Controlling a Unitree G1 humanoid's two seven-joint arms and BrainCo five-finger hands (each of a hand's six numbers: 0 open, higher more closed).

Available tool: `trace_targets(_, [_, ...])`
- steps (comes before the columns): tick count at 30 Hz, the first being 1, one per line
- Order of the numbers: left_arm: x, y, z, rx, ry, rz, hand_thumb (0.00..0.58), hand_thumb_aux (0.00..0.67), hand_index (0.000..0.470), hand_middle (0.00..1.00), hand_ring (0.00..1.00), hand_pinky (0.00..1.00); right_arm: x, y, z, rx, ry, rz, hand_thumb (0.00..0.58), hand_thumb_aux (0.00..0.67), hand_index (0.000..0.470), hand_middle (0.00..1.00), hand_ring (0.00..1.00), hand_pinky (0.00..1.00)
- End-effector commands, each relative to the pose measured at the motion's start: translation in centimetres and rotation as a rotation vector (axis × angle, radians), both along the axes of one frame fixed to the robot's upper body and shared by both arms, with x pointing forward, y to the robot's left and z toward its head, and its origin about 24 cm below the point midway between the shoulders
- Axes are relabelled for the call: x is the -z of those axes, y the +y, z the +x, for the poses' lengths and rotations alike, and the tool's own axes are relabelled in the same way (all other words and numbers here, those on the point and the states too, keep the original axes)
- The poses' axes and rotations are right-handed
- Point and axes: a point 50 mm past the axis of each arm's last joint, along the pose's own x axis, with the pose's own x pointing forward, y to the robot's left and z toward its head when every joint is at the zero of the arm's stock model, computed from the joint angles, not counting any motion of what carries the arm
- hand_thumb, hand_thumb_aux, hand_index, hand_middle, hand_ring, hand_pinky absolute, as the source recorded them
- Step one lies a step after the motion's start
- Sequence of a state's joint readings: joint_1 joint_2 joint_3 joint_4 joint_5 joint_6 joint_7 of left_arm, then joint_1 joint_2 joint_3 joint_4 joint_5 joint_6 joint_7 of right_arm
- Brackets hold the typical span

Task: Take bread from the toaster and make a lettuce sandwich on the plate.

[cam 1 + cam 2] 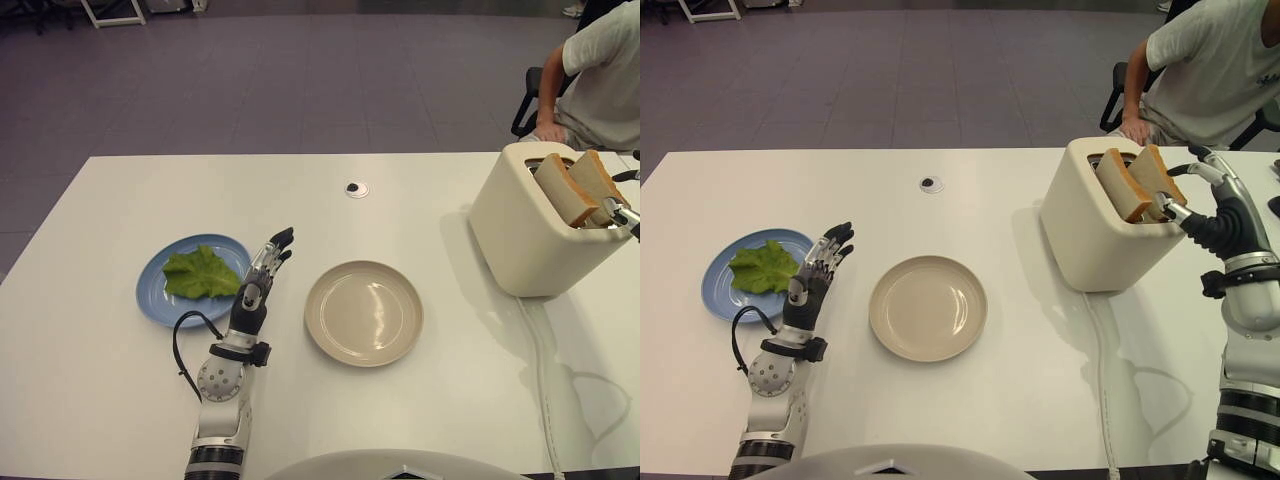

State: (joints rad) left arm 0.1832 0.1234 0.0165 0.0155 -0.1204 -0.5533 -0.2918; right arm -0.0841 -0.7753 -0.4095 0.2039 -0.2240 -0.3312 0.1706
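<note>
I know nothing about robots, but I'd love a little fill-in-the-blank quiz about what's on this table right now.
The lettuce leaf lies on the ___ plate. The toaster holds ___ slices of bread. The left hand rests between the two ___. The right hand is up at the ___.
Missing words: blue, two, plates, toaster.

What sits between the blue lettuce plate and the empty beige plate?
The left hand, open, is between the blue plate and the beige plate; otherwise bare table, seen in both eye views.

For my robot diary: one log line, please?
right hand at bread in toaster | left hand open by lettuce | beige plate without bread
</note>
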Motion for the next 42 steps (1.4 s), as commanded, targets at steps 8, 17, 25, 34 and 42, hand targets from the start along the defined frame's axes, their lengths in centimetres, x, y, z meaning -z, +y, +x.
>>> trace_targets(8, [-0.1,0.1,-0.7,-0.012,0.005,-0.006,0.0,0.0,0.0,0.0,0.0,0.0,1.0,-1.8,0.7,0.073,0.031,-0.037,0.4,0.297,0.208,0.0,0.0,0.0])
trace_targets(17, [-0.2,0.1,-0.7,-0.005,0.004,-0.008,0.0,0.0,0.0,0.0,0.0,0.0,2.8,-1.7,0.9,0.06,0.083,0.003,0.438,0.339,0.238,0.0,0.0,0.0])
trace_targets(25, [-0.3,0.1,-0.8,-0.002,0.004,-0.012,0.0,0.0,0.0,0.0,0.0,0.0,3.3,-2.3,0.9,0.091,0.095,0.01,0.436,0.336,0.236,0.0,0.0,0.0])
trace_targets(34, [-0.4,0.1,-1.0,0.0,0.001,-0.015,0.0,0.0,0.0,0.0,0.0,0.0,3.0,-2.0,1.1,0.072,0.072,0.014,0.557,0.536,0.376,0.0,0.0,0.0])
trace_targets(42, [-0.5,0.1,-1.2,0.002,-0.001,-0.016,0.0,0.0,0.0,0.0,0.0,0.0,2.6,-1.8,1.3,0.073,0.05,0.015,0.58,0.67,0.47,0.0,0.0,0.0])
